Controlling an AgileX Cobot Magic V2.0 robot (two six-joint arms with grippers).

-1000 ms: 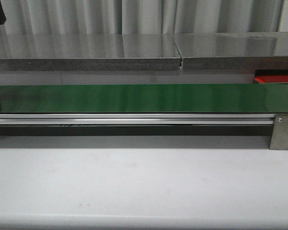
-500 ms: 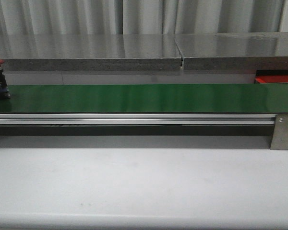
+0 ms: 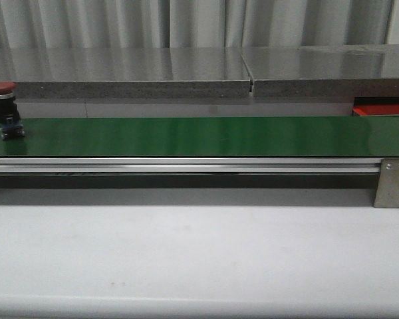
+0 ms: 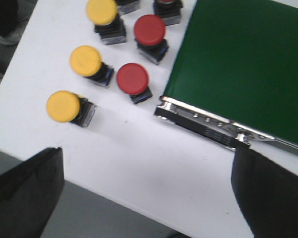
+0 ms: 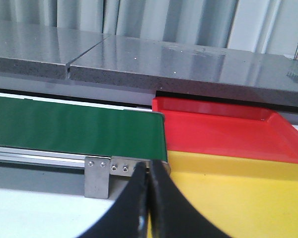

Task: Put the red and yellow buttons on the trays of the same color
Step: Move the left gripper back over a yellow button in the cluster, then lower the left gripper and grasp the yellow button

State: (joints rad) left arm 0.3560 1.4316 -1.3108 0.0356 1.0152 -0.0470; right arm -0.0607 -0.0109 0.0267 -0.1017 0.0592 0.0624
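A red button stands upright at the left end of the green belt. More red and yellow buttons sit on the white tabletop beside the belt's end. The left pincer is spread and holds nothing; the right pincer is pressed together, near the red tray and the yellow tray. No writing is legible.

- Red button: upright on the green belt's far left end, domed red cap on a dark base.
- Spare buttons, upright on the white table beside the belt end: yellow; red.
- Red tray: flat, empty, at the belt's right end.
- Yellow tray: touching it, nearer, empty.
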